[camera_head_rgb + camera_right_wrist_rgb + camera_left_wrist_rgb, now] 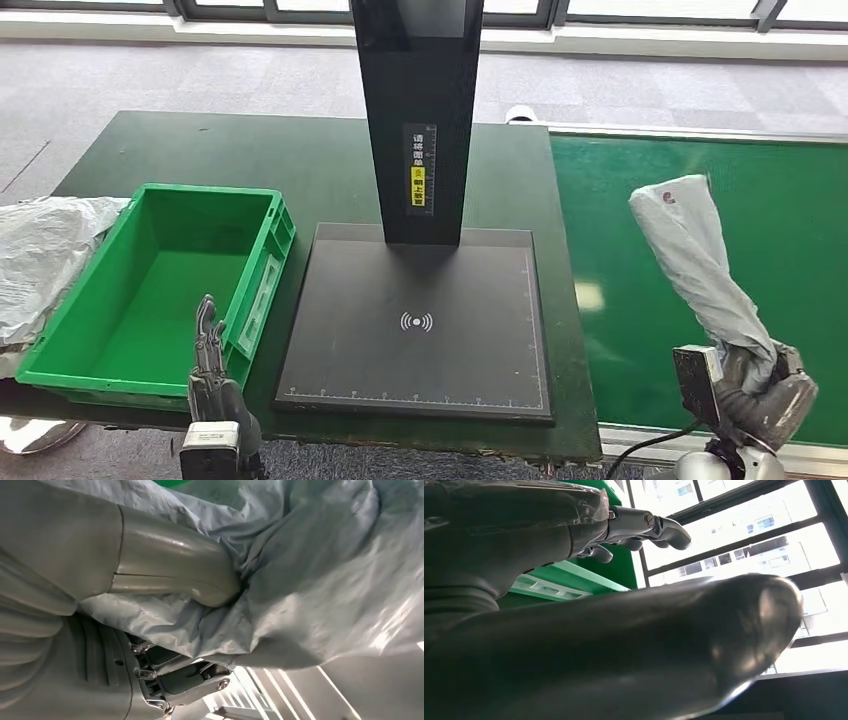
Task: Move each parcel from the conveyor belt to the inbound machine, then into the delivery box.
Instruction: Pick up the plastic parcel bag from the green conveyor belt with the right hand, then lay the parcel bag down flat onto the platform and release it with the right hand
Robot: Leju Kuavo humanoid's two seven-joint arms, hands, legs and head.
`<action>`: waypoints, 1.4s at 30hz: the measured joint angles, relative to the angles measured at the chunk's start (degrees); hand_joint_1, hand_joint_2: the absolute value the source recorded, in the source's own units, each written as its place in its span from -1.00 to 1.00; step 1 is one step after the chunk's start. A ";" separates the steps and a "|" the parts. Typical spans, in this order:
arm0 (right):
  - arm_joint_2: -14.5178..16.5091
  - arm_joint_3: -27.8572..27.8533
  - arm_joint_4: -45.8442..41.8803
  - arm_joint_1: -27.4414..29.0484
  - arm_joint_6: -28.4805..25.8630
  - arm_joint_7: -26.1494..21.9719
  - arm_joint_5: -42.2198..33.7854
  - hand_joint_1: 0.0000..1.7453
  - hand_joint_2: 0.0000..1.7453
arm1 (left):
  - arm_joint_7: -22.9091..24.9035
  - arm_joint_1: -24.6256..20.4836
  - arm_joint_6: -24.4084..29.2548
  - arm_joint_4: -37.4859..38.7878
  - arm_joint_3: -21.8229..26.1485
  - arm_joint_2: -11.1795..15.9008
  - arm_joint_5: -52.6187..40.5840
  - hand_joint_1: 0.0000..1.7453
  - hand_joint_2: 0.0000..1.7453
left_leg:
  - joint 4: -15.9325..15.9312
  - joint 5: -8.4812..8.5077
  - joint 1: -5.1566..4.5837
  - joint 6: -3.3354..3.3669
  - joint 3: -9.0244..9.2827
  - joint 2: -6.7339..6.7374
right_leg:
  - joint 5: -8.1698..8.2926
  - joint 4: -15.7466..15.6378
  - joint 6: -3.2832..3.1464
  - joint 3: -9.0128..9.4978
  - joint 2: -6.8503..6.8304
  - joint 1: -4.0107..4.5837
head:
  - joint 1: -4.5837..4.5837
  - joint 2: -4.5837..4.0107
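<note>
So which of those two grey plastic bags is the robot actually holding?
The grey parcel standing up over the green conveyor belt, gripped by the right hand. The other, crumpled grey bag, lies untouched on the table left of the green box.

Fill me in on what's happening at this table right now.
The robot's right hand grips a grey crumpled plastic parcel bag, held upright over the green conveyor belt. The left hand holds nothing beside the empty green plastic crate. The black flat scanner platform has nothing on it yet.
</note>
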 joint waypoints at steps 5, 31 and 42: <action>3.79 11.76 -15.05 6.21 -2.73 -10.95 -10.62 1.00 1.00 | 0.04 0.93 -4.31 -0.87 0.33 -0.70 -1.69 -1.00 -1.00 | -0.01 -0.05 0.00 -0.06 -0.10 0.08 | -0.05 0.02 -0.05 0.00 0.09 0.00 | 0.00 -0.01; 5.90 46.54 -26.80 12.81 5.55 -9.42 -5.43 1.00 1.00 | 0.38 1.01 -12.37 -1.37 5.20 -3.07 -4.57 -1.00 -1.00 | -0.01 -0.05 0.01 -0.09 0.08 0.14 | -0.05 0.02 -0.07 -0.01 0.14 0.00 | -0.01 0.01; 6.65 49.79 -9.56 6.34 8.96 -3.24 1.56 1.00 1.00 | -0.34 1.33 -11.50 -1.78 5.79 -3.38 -2.79 -1.00 -1.00 | -0.02 0.01 0.02 -0.11 0.12 0.08 | -0.05 0.02 -0.08 0.02 0.08 0.01 | -0.01 0.00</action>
